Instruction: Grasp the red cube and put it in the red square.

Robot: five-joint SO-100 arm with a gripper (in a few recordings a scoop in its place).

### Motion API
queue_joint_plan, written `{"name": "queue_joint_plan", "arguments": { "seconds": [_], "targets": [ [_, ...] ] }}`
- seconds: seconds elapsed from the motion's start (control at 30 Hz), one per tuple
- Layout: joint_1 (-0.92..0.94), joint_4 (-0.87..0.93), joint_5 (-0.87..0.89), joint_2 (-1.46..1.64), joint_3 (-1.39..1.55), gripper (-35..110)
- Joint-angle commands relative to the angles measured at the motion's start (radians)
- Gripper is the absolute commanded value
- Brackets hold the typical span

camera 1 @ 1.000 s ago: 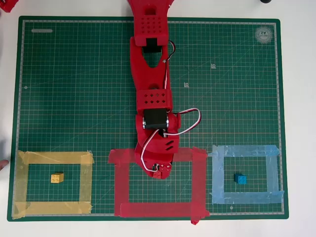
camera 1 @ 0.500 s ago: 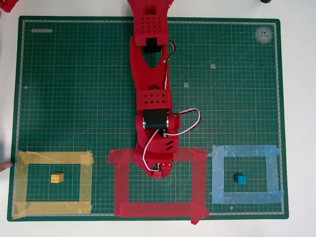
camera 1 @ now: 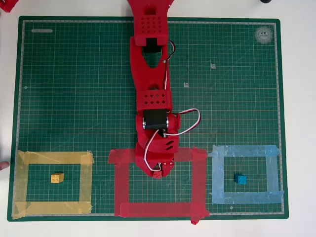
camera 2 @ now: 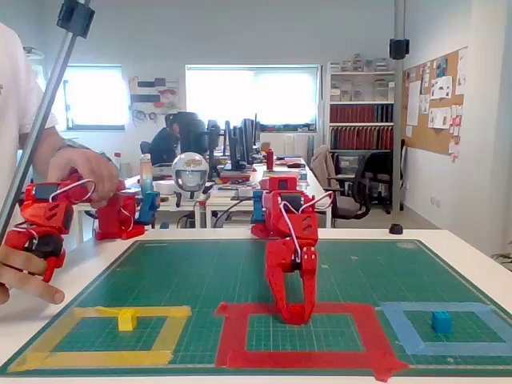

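Note:
My red gripper (camera 1: 159, 169) points down at the mat, just inside the far strip of the red square (camera 1: 153, 209). In the fixed view the gripper (camera 2: 295, 314) reaches the mat inside the red square (camera 2: 296, 357). The fingers stand close together around a small red block at their tips, the red cube (camera 1: 157, 173). It blends with the red fingers and is mostly hidden, and it sits at or just above the mat.
A yellow cube (camera 1: 57, 177) lies inside a yellow tape frame (camera 1: 52, 158) on the left. On the right, a blue cube (camera 1: 240, 179) lies inside a light-blue tape frame (camera 1: 244, 150). The arm spans the middle of the green mat (camera 1: 74, 89).
The gripper tip has stayed in the same place and at the same height. The yellow and blue cubes have not moved.

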Motion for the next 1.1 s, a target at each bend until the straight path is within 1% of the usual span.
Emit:
{"name": "queue_joint_plan", "arguments": {
  "seconds": [0.0, 0.3, 0.53, 0.97, 1.07],
  "targets": [
    [0.006, 0.002, -0.077, 0.064, 0.006, 13],
    [0.012, 0.002, -0.083, 0.066, 0.008, 13],
    [0.023, 0.002, -0.15, 0.066, 0.009, 13],
    [0.029, 0.002, -0.138, 0.066, 0.015, 13],
    [0.031, 0.002, -0.101, 0.066, 0.018, 13]
  ]
}}
